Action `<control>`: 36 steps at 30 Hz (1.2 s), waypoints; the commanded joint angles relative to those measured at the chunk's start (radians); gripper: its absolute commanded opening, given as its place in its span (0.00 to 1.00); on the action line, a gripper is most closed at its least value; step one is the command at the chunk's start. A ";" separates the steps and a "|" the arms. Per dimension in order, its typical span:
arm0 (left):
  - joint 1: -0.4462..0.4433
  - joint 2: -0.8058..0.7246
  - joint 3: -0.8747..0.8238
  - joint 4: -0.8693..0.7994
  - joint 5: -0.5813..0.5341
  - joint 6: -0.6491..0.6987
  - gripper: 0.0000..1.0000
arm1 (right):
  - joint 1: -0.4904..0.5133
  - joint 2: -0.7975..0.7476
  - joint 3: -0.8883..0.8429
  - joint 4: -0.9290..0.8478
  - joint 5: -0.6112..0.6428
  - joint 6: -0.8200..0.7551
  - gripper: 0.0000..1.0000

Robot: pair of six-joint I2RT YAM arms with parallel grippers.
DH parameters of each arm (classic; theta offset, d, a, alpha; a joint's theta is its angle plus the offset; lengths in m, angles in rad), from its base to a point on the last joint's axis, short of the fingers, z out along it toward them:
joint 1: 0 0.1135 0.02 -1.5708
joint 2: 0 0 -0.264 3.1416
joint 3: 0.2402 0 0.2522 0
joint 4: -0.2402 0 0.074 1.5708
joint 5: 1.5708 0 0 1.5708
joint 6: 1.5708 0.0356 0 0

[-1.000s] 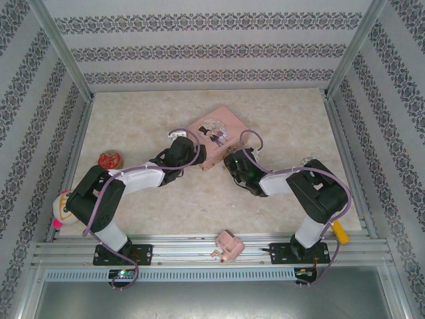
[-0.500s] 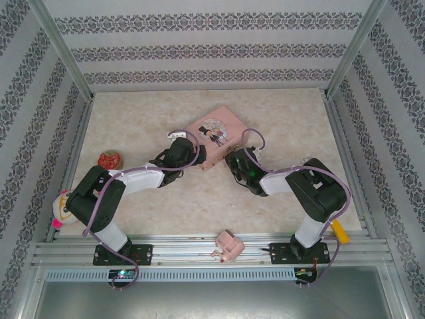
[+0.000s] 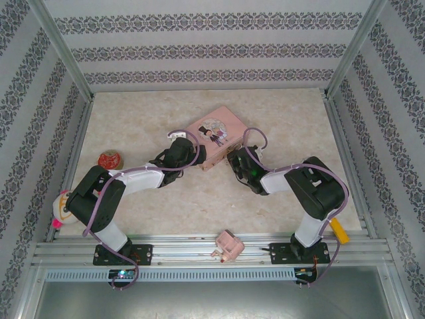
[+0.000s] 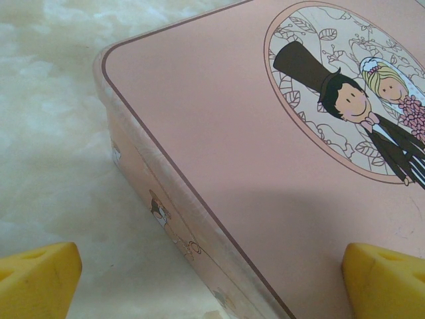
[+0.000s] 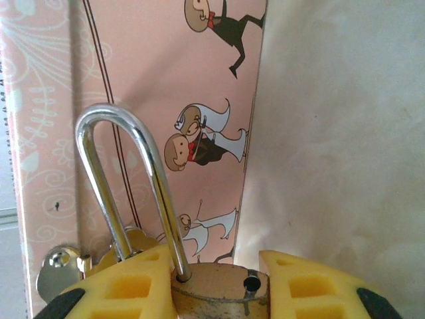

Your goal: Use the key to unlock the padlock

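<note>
Between papered walls [image 3: 199, 50], on seemingly marbled tabletop [image 3: 285, 119]: right end effector [image 5: 219, 284] clamps padlock [image 5: 156, 174], left end effector [image 4: 212, 282] wide.

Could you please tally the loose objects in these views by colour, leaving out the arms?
Pink: 2, the square pink metal tin and the small pink boxy object on the near rail.
Red: 1, the round red object.
Yellow: 1, the yellow block.
Brass: 1, the small brass padlock.
White: 1, the white toy figure.
Total: 6.
</note>
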 commanded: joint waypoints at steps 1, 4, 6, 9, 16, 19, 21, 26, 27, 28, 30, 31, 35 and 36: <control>0.005 -0.004 -0.034 -0.063 -0.016 0.014 1.00 | -0.015 0.005 0.025 0.055 0.024 -0.003 0.00; 0.009 -0.006 -0.035 -0.064 -0.016 0.011 1.00 | -0.022 -0.006 0.021 0.054 0.023 -0.009 0.00; 0.013 -0.008 -0.039 -0.061 -0.012 0.006 0.97 | -0.026 -0.018 0.014 0.052 0.027 -0.012 0.00; 0.028 -0.016 -0.050 -0.050 0.000 -0.005 0.94 | -0.030 -0.043 -0.008 0.049 0.035 -0.013 0.00; 0.092 -0.051 -0.086 -0.024 0.041 -0.025 0.88 | -0.030 -0.148 -0.073 0.004 0.059 -0.037 0.00; 0.126 -0.065 -0.093 -0.021 0.056 -0.026 0.87 | -0.027 -0.213 -0.094 -0.056 0.063 -0.059 0.00; 0.150 -0.073 -0.091 -0.018 0.067 -0.024 0.87 | -0.023 -0.268 -0.096 -0.128 0.064 -0.086 0.00; 0.209 -0.068 -0.041 -0.035 0.153 -0.034 0.87 | -0.011 -0.418 -0.082 -0.371 0.069 -0.170 0.00; 0.221 -0.067 -0.022 -0.056 0.181 -0.046 0.87 | -0.011 -0.454 -0.074 -0.444 0.067 -0.189 0.00; 0.228 -0.071 -0.010 -0.071 0.203 -0.057 0.87 | -0.012 -0.487 -0.059 -0.518 0.065 -0.206 0.00; 0.231 -0.102 0.001 -0.093 0.229 -0.085 0.89 | -0.017 -0.556 -0.013 -0.712 0.062 -0.269 0.00; 0.230 -0.118 -0.001 -0.095 0.240 -0.102 0.90 | -0.022 -0.581 0.005 -0.788 0.054 -0.301 0.00; 0.230 -0.189 -0.013 -0.107 0.288 -0.184 1.00 | -0.046 -0.653 0.097 -1.082 -0.006 -0.444 0.00; 0.231 -0.198 -0.013 -0.113 0.307 -0.206 0.99 | -0.050 -0.658 0.125 -1.160 -0.018 -0.482 0.00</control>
